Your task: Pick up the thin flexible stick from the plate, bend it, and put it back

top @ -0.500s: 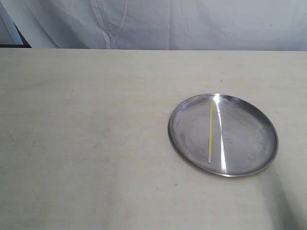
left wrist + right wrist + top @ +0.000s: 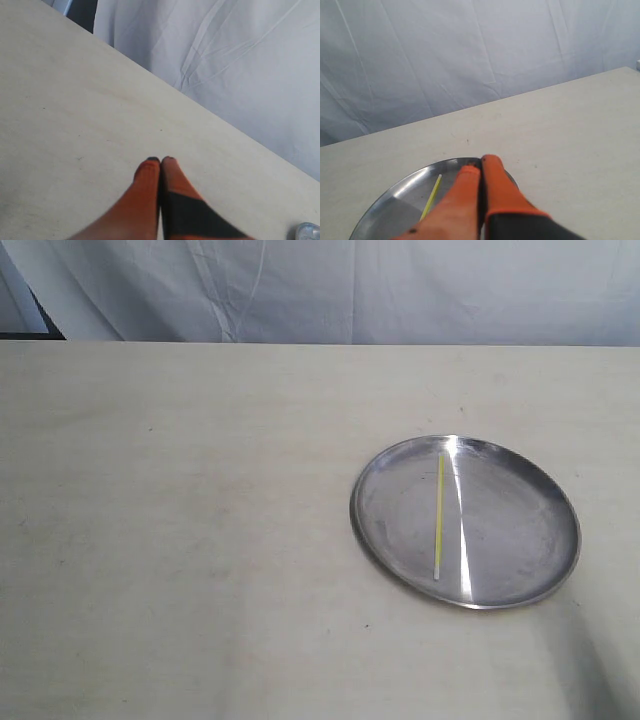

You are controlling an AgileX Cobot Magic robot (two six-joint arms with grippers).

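Observation:
The round silver plate (image 2: 520, 540) lies on the right half of the table. The thin yellow stick (image 2: 439, 512) rests straight in it, its paler end toward the near rim, beside a white glare streak. Neither gripper appears in the exterior view. In the right wrist view, my right gripper (image 2: 481, 161) is shut with nothing held, hovering over the plate (image 2: 390, 202), and the stick (image 2: 432, 196) lies to one side of its orange fingers. My left gripper (image 2: 160, 160) is shut and empty over bare table, away from the plate.
A pale beige table (image 2: 180, 520) fills the exterior view. A wrinkled white cloth backdrop (image 2: 350, 290) hangs behind its far edge. A small sliver of something shiny (image 2: 307, 231) shows at the corner of the left wrist view.

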